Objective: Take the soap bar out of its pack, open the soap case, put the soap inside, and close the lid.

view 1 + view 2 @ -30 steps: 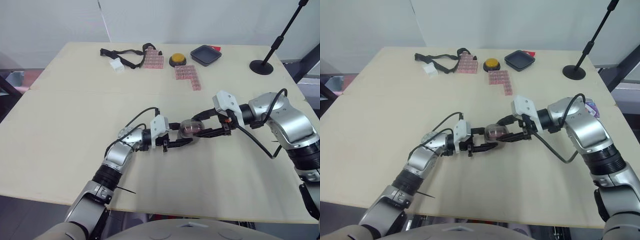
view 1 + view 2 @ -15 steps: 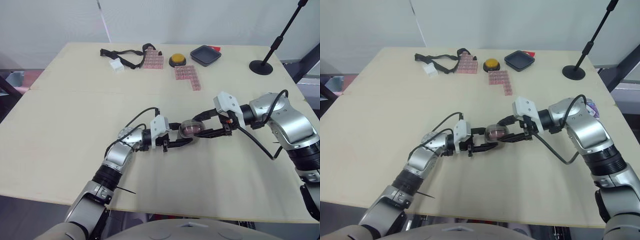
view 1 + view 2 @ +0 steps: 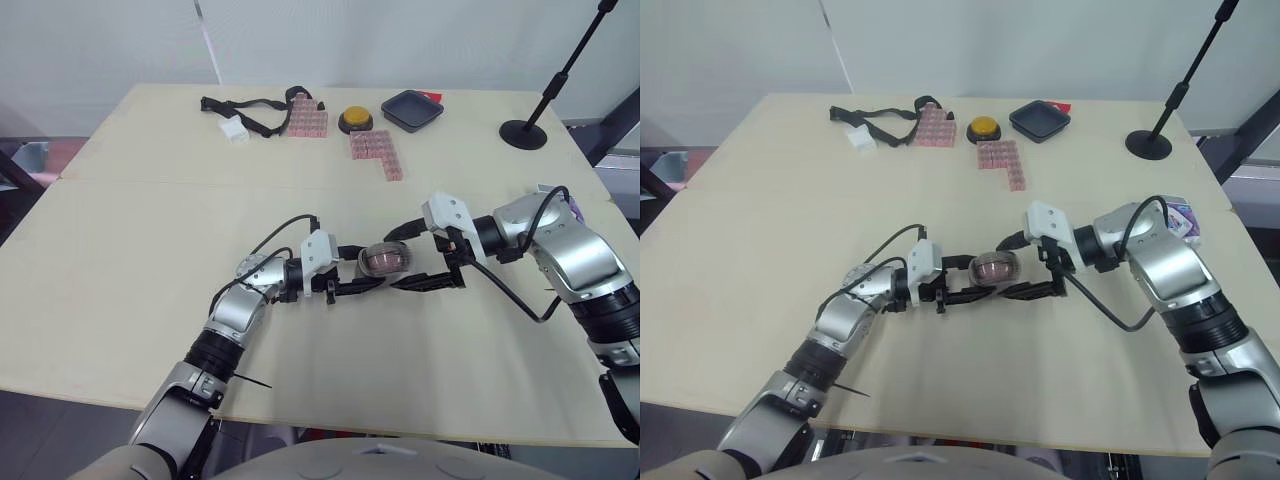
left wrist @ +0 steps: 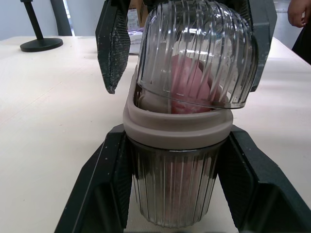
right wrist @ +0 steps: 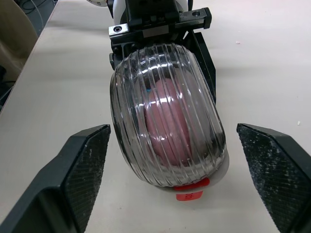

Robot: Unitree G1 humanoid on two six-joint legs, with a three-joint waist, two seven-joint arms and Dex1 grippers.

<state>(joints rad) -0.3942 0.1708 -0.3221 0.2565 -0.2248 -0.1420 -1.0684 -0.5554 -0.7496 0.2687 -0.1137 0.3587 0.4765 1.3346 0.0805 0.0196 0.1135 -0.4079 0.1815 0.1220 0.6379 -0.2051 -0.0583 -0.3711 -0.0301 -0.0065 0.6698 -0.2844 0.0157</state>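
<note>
We are finishing the lid-closing step: mid-frame on the pale wooden table (image 3: 150,220), our left jaws are gripping the clear ribbed plastic soap case (image 3: 384,259) with the pink soap bar (image 5: 165,121) inside, our right jaws are gaping wide without touching it, and the lid probably needs one last press.

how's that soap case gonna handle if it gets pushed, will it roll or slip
Likely stiff: the soap case looks like hard ribbed plastic. Its domed lid is rounded, so a grip may slip off it. The base held in the left gripper looks narrower than the rim, so a high push might tip it.
</note>
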